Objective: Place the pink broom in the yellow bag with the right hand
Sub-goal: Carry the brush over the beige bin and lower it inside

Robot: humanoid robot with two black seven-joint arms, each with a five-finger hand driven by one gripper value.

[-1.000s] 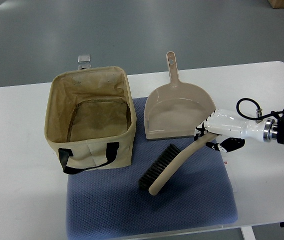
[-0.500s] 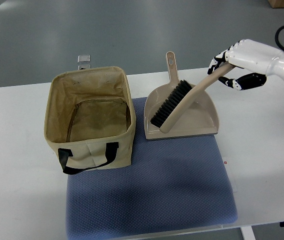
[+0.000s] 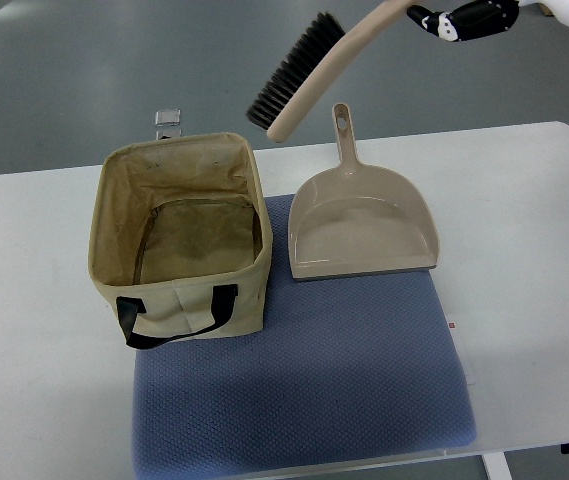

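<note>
Right robot hand [image 3: 464, 18], white with black fingertips, at the top right edge of the view, mostly cut off by the frame. Fingers curled around the upper end of the handle of the beige hand broom with dark bristles [image 3: 309, 70]; grip itself partly out of frame.

Broom held in the air, tilted, handle running from the robot hand down and left to its free rounded tip. Bristle block faces up-left. Seen from above, the broom lies over the grey floor behind the surface, near the far right corner of the bag and just beyond the dustpan handle. It touches nothing but the robot hand.

Tan fabric open-top bag with black strap handle [image 3: 179, 235] stands upright on the left part of the white surface [image 3: 524, 250], its near right portion resting on the blue-grey woven mat [image 3: 304, 380]. Bag mouth fully open, roughly square; inside shows only the bare brownish bottom panel and stitched seams. Black strap hangs across the near wall.

Beige plastic dustpan [image 3: 362, 228] lies flat just right of the bag, pan mouth toward the near side on the mat's far edge, handle pointing away. Pan holds nothing.

Small metal clip-like object [image 3: 169, 119] sits behind the bag at the far edge of the surface; detail too small to tell
</note>
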